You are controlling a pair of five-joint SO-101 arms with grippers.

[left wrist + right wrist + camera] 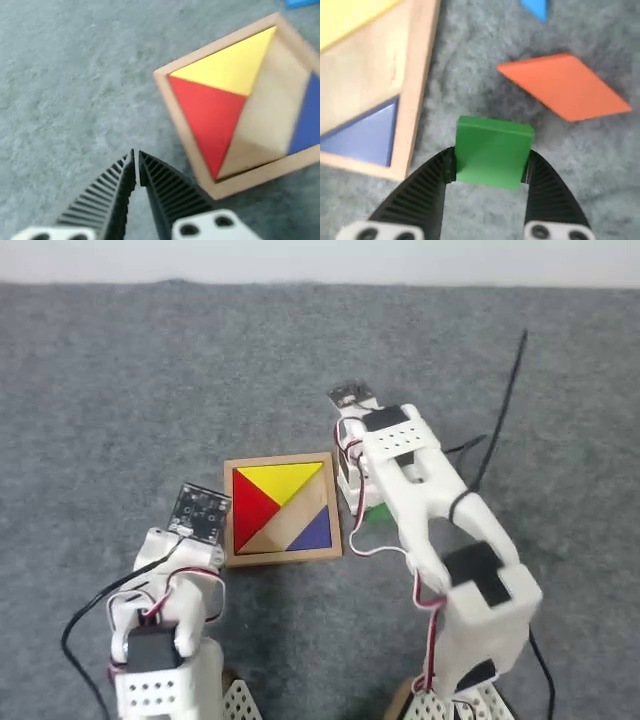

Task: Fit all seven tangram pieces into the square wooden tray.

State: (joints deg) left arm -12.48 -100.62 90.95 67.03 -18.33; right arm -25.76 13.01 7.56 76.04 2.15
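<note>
- The left gripper [136,154] is over the grey mat [120,390], near the red corner of the tray. Its two black fingers are almost touching, and it holds nothing.
- The right gripper [490,165] is on the other side of the tray. Its fingers are a little way apart and press on both sides of the green square [492,157].
- The green square is outside the tray, just beside the wall, near the corner with the blue triangle.
- The square wooden tray [282,558] lies on the mat between the two arms.
- Three pieces lie flat in it: a yellow triangle [282,480] along the far side, a red triangle [250,512] along one side, and a blue triangle [315,533] in a near corner.
- The rest of the tray floor [290,520] is bare wood.
- Past the green square, an orange slanted piece [567,86] lies on the mat.
- Farther off lies a light blue piece [535,9].
</note>
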